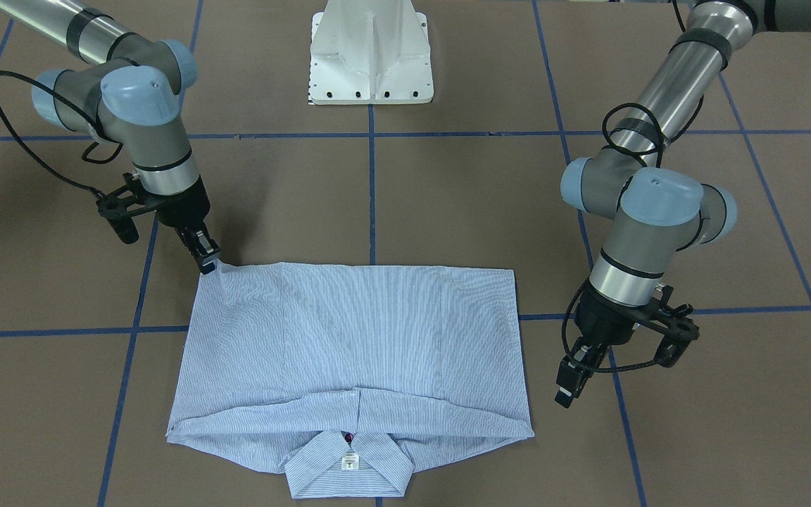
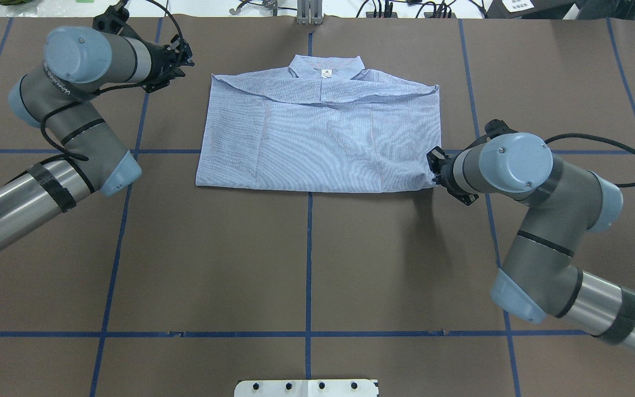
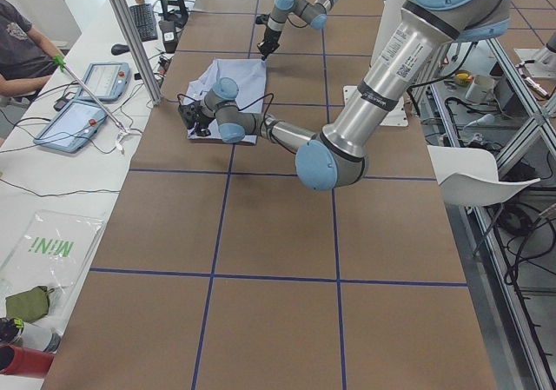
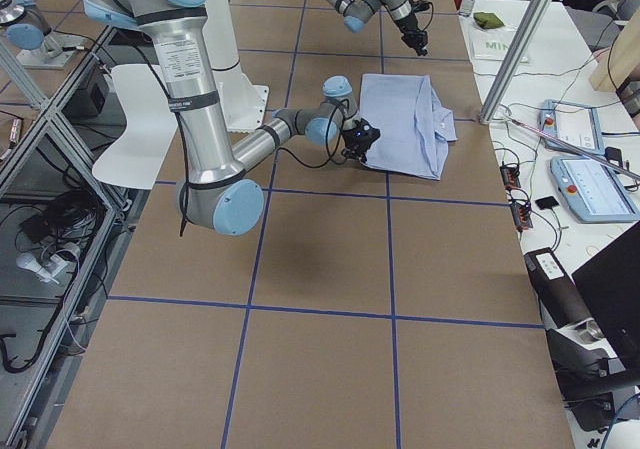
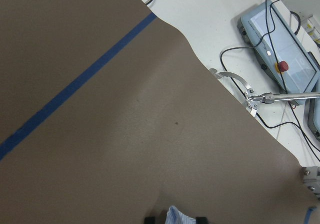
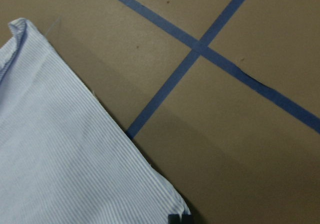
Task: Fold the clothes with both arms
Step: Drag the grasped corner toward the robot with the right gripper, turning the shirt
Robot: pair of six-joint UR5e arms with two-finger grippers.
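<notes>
The light blue-and-white pinstriped shirt [image 1: 356,338] lies folded into a flat rectangle on the brown table. Its collar [image 1: 349,468] with the white neck label is on the side away from the robot's base. My right gripper [image 1: 210,266] is shut on the shirt's base-side corner, and the cloth rises in a small peak there. In the right wrist view, its tips [image 6: 179,218] pinch that corner of the shirt [image 6: 60,154]. My left gripper [image 1: 564,394] hangs just off the collar-side corner, apart from the cloth. In the left wrist view its tips [image 5: 174,219] stand apart, with a bit of striped shirt [image 5: 175,215] showing between them.
The white pedestal base [image 1: 370,56] stands beyond the shirt. Blue tape lines [image 2: 309,264] grid the brown table. Past the table edge near my left gripper lie a control pendant [image 5: 280,49] and cables. A person [image 3: 17,42] sits at that side bench.
</notes>
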